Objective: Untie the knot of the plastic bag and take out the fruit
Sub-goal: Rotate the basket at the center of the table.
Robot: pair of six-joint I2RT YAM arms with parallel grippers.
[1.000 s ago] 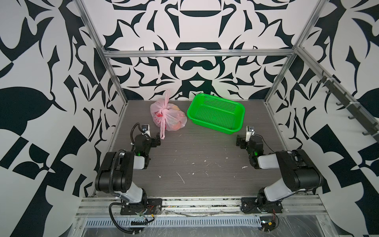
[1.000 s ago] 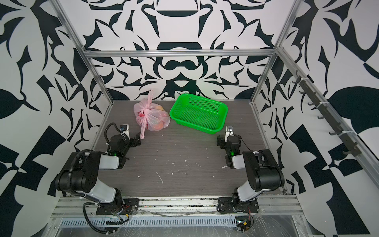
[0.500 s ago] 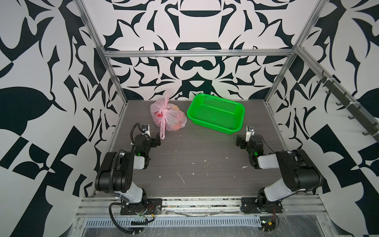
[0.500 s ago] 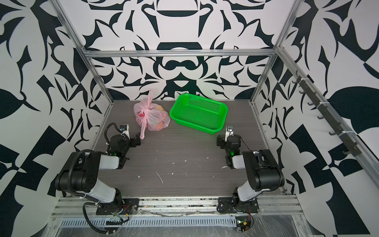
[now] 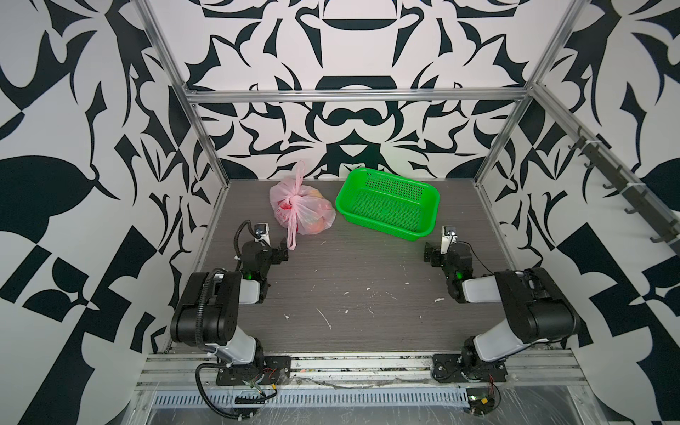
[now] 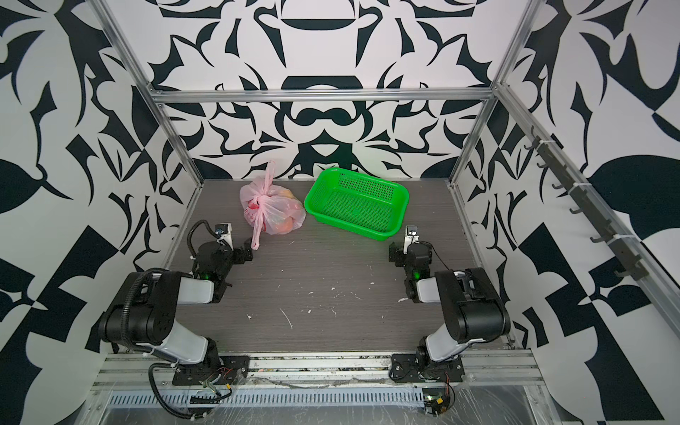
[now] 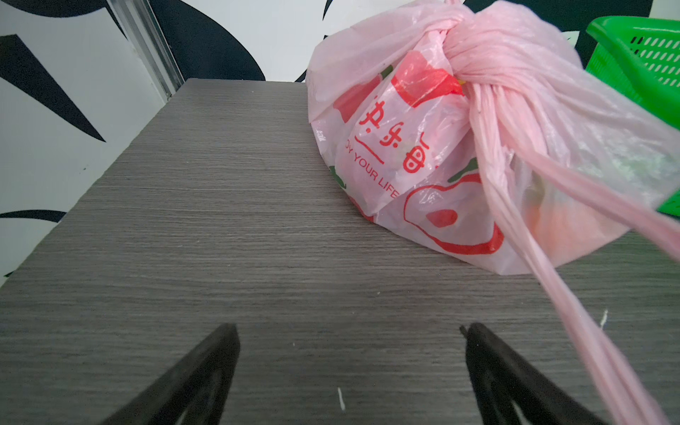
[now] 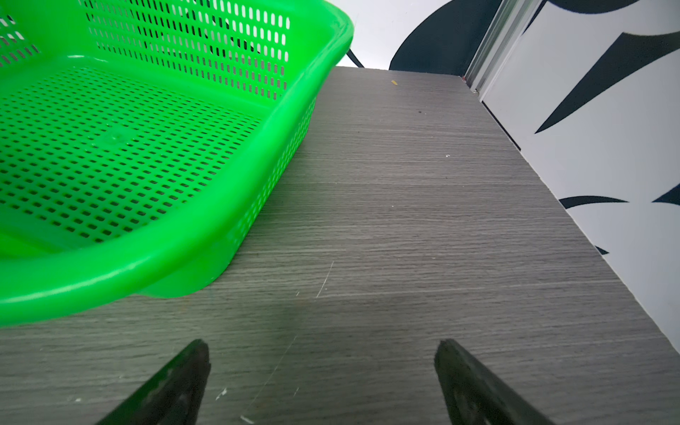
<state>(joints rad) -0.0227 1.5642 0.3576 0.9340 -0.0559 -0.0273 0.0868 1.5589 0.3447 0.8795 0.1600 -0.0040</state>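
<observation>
The pink translucent plastic bag (image 5: pixel 307 213) (image 6: pixel 276 215) (image 7: pixel 423 154) lies at the back left of the table, tied. Its knot (image 5: pixel 292 200) (image 6: pixel 262 200) (image 7: pixel 467 55) sits on top, with one long handle loop (image 5: pixel 291 239) (image 7: pixel 588 331) trailing toward my left gripper. Orange fruit (image 5: pixel 319 227) (image 7: pixel 559 228) shows dimly through the plastic; the other fruit is hidden. My left gripper (image 5: pixel 281 254) (image 6: pixel 246 254) (image 7: pixel 349 331) rests low on the table just in front of the bag, open and empty. My right gripper (image 5: pixel 430 254) (image 6: pixel 395 254) (image 8: pixel 320 347) rests open and empty near the basket's front corner.
A green perforated basket (image 5: pixel 386 209) (image 6: pixel 353 209) (image 8: pixel 110 154) stands empty to the right of the bag at the back. The grey wood-grain table (image 5: pixel 349 287) is walled by patterned panels on three sides. White flecks dot the table's front half.
</observation>
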